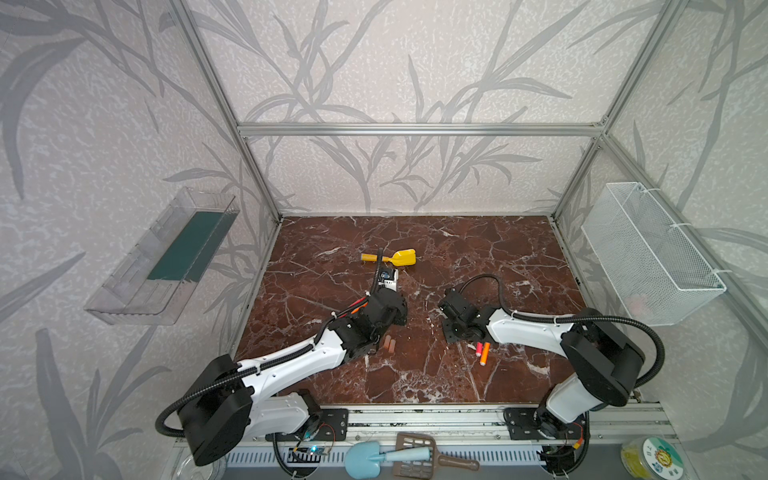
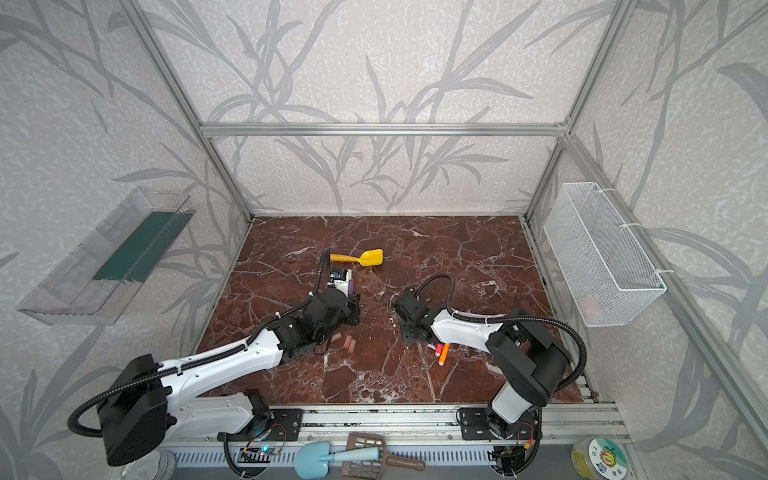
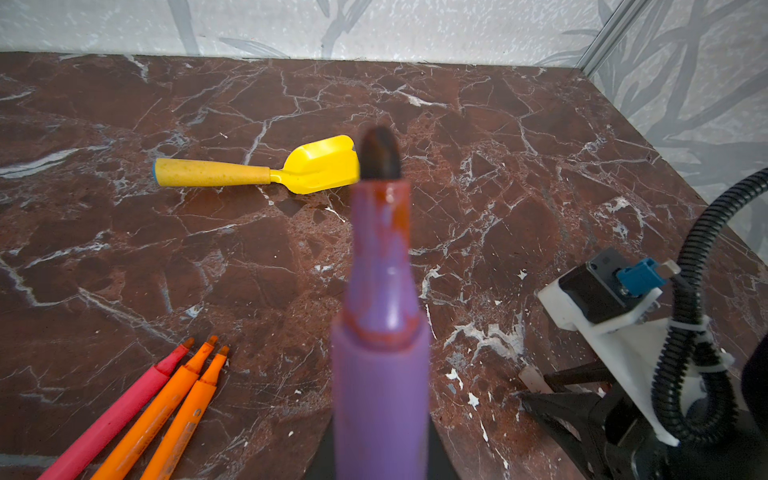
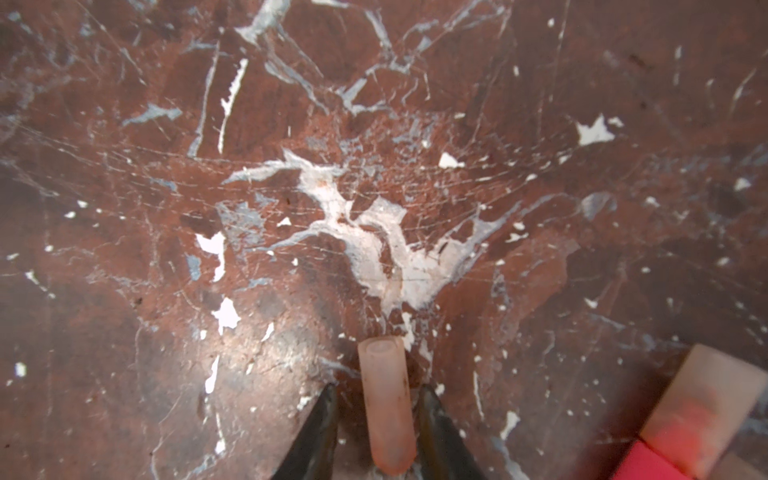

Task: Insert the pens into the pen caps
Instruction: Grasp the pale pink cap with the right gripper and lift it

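A purple pen (image 3: 380, 332) sticks out of my left gripper (image 3: 380, 465), which is shut on its barrel; its dark tip points toward the far wall. In the right wrist view a pinkish pen cap (image 4: 386, 399) lies between the fingers of my right gripper (image 4: 376, 388), with a small gap on each side. Beside it lies a pink-red pen (image 4: 665, 461) wearing a cap (image 4: 706, 395). A pink-red pen (image 3: 124, 411) and two orange pens (image 3: 166, 403) lie uncapped on the table. Loose pen caps (image 2: 347, 341) lie near the left arm. A red and an orange pen (image 1: 484, 353) lie by the right arm.
A yellow toy shovel (image 1: 390, 258) lies on the marble table (image 1: 478, 249) behind the grippers. A white mesh basket (image 1: 652, 253) hangs on the right wall and a clear bin (image 1: 162, 257) on the left. The two grippers stand close together at mid-table.
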Controlling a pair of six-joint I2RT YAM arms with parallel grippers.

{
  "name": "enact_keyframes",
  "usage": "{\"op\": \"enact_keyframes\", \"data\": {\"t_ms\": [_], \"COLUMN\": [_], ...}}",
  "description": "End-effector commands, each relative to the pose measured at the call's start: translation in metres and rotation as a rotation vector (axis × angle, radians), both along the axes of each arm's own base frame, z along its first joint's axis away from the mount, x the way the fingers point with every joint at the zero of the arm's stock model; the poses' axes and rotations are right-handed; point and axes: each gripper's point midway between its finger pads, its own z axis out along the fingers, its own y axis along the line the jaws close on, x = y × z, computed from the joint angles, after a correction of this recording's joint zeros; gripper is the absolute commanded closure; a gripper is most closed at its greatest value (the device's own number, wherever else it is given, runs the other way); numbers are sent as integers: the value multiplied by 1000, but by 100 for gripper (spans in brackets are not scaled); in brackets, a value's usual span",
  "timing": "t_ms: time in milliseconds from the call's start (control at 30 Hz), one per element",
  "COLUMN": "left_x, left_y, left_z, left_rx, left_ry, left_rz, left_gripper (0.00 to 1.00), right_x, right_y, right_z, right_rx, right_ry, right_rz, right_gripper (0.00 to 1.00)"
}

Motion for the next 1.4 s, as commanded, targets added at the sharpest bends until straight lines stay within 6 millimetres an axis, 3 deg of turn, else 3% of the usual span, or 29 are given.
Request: {"op": "enact_keyframes", "data": {"t_ms": [0, 333, 567, 733, 1033, 1367], "left_x": [2, 1, 1, 0, -5, -11], "left_y": [-2, -4, -7, -10, -22, -30], "left_z": [2, 1, 0, 0, 2, 9], "left_rx": [-14, -17, -20, -31, -66, -116], "left_ry": [4, 9, 16, 23, 24, 6], "left_rz": [11, 2, -8, -27, -91, -151], "left_gripper": [100, 100, 100, 100, 100, 100], "right_x": [2, 4, 5, 5, 4, -1], "right_y": [-1, -3, -2, -1, -6, -18], "right_z": [-3, -13, -16, -6, 36, 112], "right_rx": [-8, -10, -6, 28, 116, 373], "right_ry": [12, 33, 44, 20, -75, -286], "right_rz": [-8, -19, -20, -25, -55, -116], "right_gripper": [68, 68, 80, 85, 90, 92]}}
